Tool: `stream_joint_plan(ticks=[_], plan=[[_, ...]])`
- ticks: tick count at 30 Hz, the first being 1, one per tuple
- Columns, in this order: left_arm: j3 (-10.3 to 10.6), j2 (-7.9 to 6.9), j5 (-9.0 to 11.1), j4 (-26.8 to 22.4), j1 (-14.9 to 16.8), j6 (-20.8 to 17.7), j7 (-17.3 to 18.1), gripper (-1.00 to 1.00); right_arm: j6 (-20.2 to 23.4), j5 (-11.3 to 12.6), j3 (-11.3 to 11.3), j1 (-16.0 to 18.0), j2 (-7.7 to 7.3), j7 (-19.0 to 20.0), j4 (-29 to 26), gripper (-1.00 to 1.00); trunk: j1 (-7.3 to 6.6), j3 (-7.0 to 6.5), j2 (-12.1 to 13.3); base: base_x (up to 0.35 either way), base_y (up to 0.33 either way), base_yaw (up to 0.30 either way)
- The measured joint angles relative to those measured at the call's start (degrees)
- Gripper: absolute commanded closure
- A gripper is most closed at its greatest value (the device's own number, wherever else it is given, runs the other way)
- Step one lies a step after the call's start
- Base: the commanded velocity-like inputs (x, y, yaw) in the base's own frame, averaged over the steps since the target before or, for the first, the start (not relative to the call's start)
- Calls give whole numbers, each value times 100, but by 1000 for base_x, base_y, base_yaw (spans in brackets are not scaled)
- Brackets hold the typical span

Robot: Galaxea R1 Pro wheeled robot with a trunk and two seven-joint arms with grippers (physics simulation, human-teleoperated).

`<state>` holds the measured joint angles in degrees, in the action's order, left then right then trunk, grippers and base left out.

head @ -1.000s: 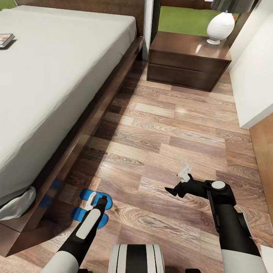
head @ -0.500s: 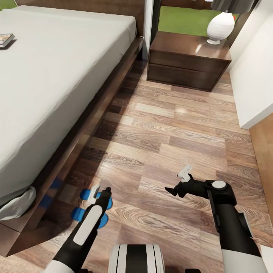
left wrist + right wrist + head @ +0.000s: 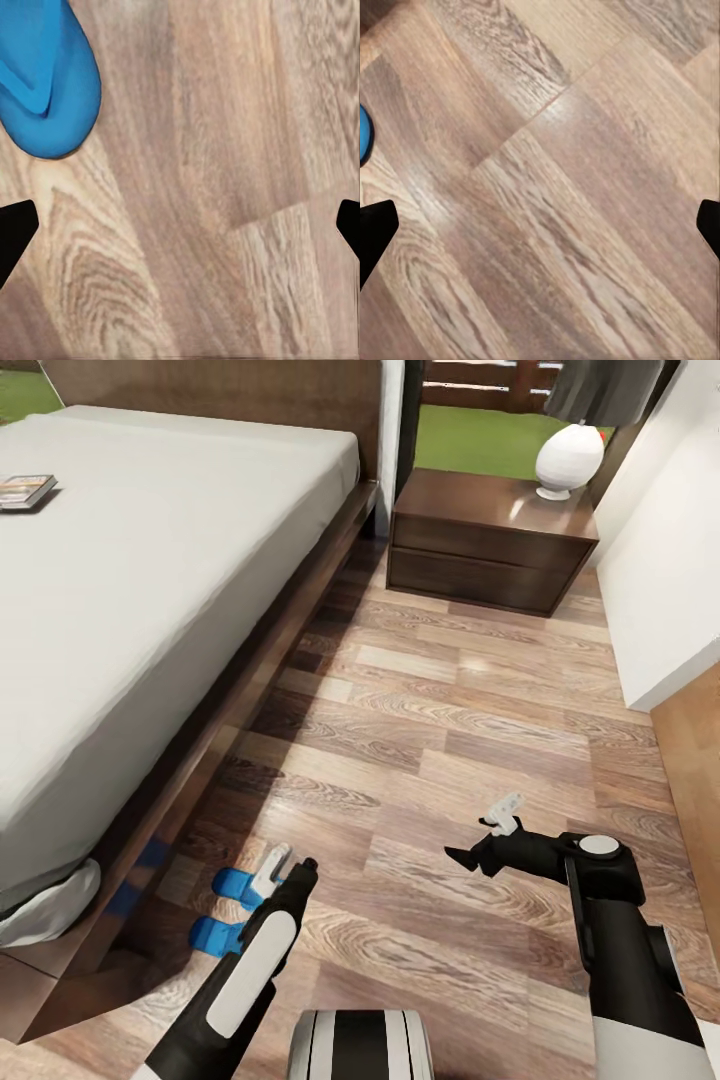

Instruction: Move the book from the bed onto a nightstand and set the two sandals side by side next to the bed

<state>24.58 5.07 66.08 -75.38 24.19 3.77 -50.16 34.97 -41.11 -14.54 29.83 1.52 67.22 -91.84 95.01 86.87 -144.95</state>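
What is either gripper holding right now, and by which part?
Nothing. The left gripper is open above the sandals, its fingertips over bare floor; the right gripper is open over bare planks.

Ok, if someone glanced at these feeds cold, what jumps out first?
The two blue sandals on the wood floor beside the bed, with the left end effector open just above them. Next, the big pale bed itself, with the book lying on it far from the robot. Then the nightstand by the window, a white lamp on top.
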Motion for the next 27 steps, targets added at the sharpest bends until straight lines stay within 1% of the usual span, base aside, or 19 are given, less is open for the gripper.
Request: stream_joint_plan(ticks=[1,5,7,8,13,18,22,27], plan=[[1,0,-2,-1,0,-1,-1,-100,0,0,-1,0,0,0,0,-100,-3,-22,1,0,0,0],[66,-2,-153,-224,-5,-193,-55,-100,4,0,-110,0,5,11,-17,-100,-13,-111,7,0,0,0],[84,-3,-203,-378,-13,-321,-106,-100,3,0,-162,0,8,14,-21,-100,-18,-155,9,0,0,0],[96,-4,-234,-496,-19,-454,-173,-100,4,0,-196,0,12,12,-24,-100,-21,-177,11,0,0,0],[106,-5,-261,-644,-27,-774,-303,-100,6,0,-237,0,16,8,-27,-100,-33,-288,18,0,0,0],[98,-1,-291,-656,-31,-1164,-320,-100,6,2,-253,0,15,13,-28,-100,-46,-399,24,0,0,0],[92,1,-297,-626,-31,-1276,-298,-100,6,1,-258,0,18,14,-28,-100,-57,-488,30,0,0,0],[87,2,-302,-614,-31,-1321,-306,-100,7,1,-259,0,22,12,-28,-100,-70,-599,36,0,0,0]])
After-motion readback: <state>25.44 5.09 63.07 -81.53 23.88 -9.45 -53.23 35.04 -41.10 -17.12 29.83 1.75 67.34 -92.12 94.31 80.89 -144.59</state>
